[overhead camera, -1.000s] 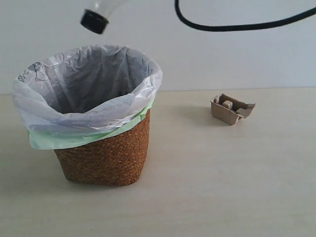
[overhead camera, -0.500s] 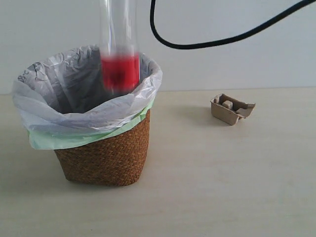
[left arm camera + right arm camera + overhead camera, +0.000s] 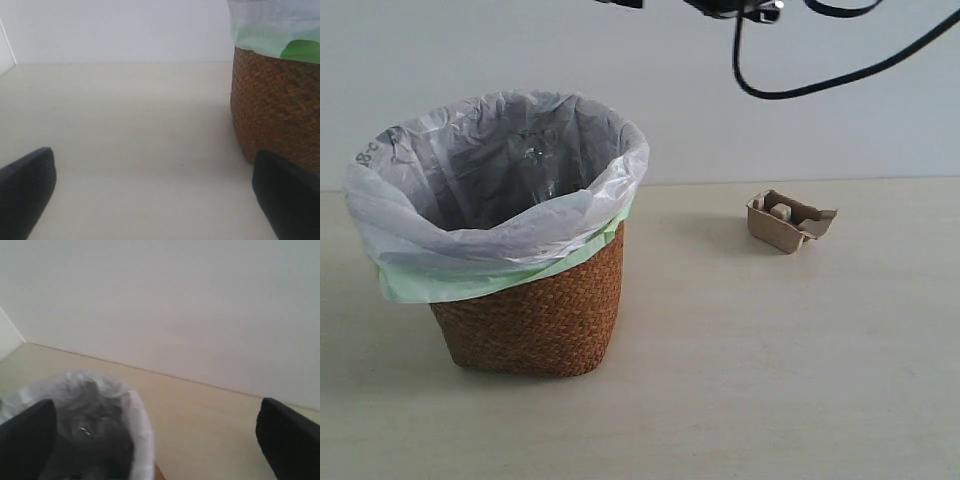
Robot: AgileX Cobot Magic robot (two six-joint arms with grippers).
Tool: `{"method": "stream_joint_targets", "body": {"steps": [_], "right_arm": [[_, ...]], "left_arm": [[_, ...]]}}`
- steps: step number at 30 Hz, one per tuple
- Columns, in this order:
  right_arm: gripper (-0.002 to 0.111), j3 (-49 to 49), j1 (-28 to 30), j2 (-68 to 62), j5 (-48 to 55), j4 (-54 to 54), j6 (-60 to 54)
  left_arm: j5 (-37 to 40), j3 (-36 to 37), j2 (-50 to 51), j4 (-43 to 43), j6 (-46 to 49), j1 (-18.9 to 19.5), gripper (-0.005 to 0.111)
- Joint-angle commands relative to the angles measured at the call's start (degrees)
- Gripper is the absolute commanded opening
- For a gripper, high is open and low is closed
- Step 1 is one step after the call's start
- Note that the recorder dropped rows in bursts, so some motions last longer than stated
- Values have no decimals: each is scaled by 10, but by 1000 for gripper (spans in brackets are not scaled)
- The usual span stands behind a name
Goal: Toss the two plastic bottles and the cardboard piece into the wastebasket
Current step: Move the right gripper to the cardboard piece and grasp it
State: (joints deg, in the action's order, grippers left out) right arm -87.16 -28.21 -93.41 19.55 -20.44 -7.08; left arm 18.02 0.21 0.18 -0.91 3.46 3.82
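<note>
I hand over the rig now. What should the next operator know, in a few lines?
Left gripper: open, empty, low beside the basket.
Right gripper: open, empty, above the basket.
Cardboard: on the table, right of the basket in the exterior view.
Done: red bottle dropped into the basket a moment ago; not clearly seen now.
Green bottle: not in view, cannot tell.
Left: the cardboard.

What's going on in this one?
A two-armed robot is clearing rubbish into the wastebasket. The right gripper hangs open and empty above the basket's lined mouth. The left gripper sits open and low beside its wicker wall. The cardboard piece is still on the table, apart from the basket. No bottle is on the table in view; something clear inside the bag may be one.
</note>
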Motion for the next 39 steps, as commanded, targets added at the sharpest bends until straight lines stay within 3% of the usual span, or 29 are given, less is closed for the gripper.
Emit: {"method": "stream_joint_targets", "body": {"steps": [1, 7, 12, 22, 30, 39], "right_arm": [[101, -3, 79, 3, 95, 100, 91], [101, -3, 107, -51, 166, 204, 127], [101, -11, 107, -127, 160, 260, 129], [101, -159, 107, -292, 270, 447, 122], [101, -230, 107, -390, 276, 458, 39], [99, -258, 110, -444, 270, 498, 37]], "left_arm": [[-4, -2, -2, -1, -5, -4, 108], [-4, -2, -2, -1, -5, -4, 108], [-4, -2, -2, -1, -5, -4, 108], [-4, -2, -2, -1, -5, -4, 108], [-4, -2, -2, -1, -5, -4, 108], [-4, -2, -2, -1, -5, -4, 108]]}}
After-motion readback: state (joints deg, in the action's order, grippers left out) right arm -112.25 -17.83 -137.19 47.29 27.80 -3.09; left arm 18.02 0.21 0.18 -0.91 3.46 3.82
